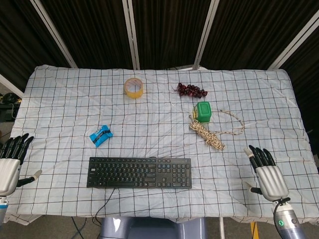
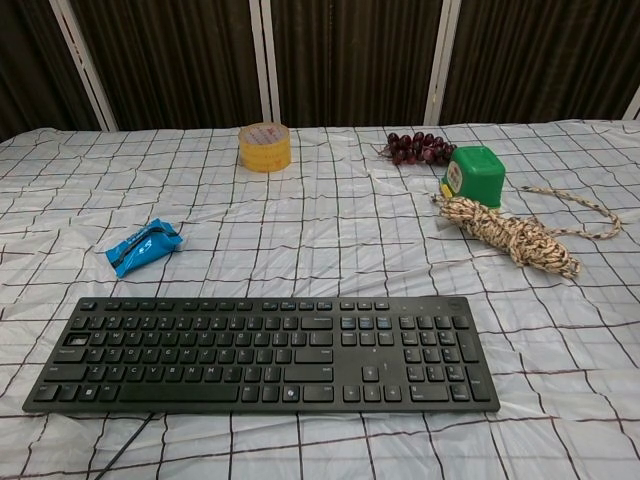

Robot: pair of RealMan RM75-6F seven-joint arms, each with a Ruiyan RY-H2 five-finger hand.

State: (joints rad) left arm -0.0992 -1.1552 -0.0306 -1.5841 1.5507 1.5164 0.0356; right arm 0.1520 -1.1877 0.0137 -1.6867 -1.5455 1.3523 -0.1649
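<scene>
Rope: one coiled hank with a loose tail looping to the right. It lies on the checked cloth, right of centre, with its far end touching the green box.

Right hand: fingers spread, holds nothing. It sits over the near right edge of the cloth; the rope is the nearest item, but they are apart.

Left hand: fingers spread, holds nothing. It is at the near left edge, well apart from everything; the keyboard is nearest.

Handling note (a judgement): the hank looks soft and loosely wound. A grip across its thick middle should serve better than one on the thin tail, which would let it uncoil. The approach should keep off the box.

Count:
- rope, 1
- green box, 1
- keyboard, 1, black, cable trailing off the near edge
- blue packet, 1
- tape roll, 1
- grape bunch, 1, dark
- hands, 2

The chest view shows neither hand.
</scene>
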